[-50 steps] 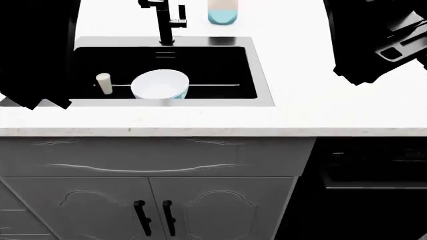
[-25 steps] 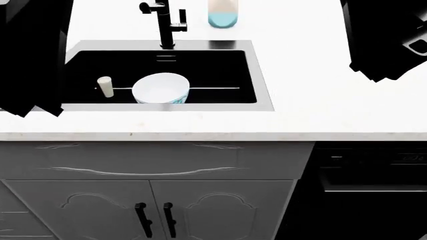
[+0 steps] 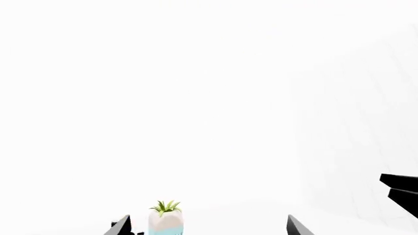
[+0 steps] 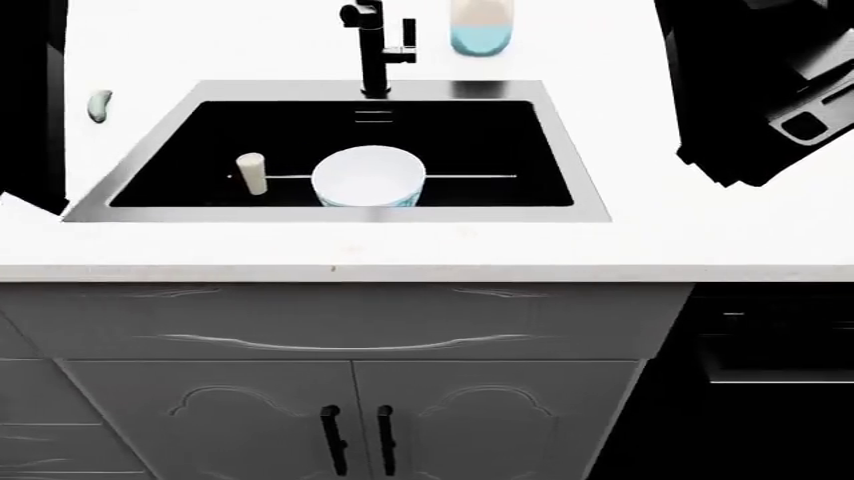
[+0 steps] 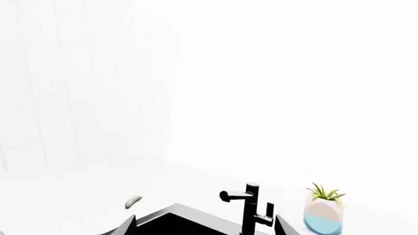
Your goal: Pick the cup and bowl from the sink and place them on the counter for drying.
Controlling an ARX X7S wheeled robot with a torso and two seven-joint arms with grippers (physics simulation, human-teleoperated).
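The black sink (image 4: 467,140) is set in the white counter (image 4: 694,235). On the basin floor the small cream cup (image 4: 250,172) stands upright, just left of the bowl (image 4: 370,177), whose white inside faces up. Both arms hang high above the counter, far from the two. The left arm (image 4: 27,100) fills the left edge of the head view and the right arm (image 4: 761,80) the upper right. In its wrist view my left gripper (image 3: 207,230) is open and holds nothing. My right gripper (image 5: 205,229) is open too, with a sink (image 5: 176,223) corner between its tips.
A black faucet (image 4: 378,45) stands behind the sink, with a white and blue plant pot (image 4: 481,27) to its right. A small grey-green object (image 4: 99,104) lies on the counter left of the sink. Cabinet doors (image 4: 347,420) are below the counter edge.
The head view has shifted, so the sink now sits further right and more of its left side shows. The left arm has slid towards the left edge. Cup and bowl have not moved.
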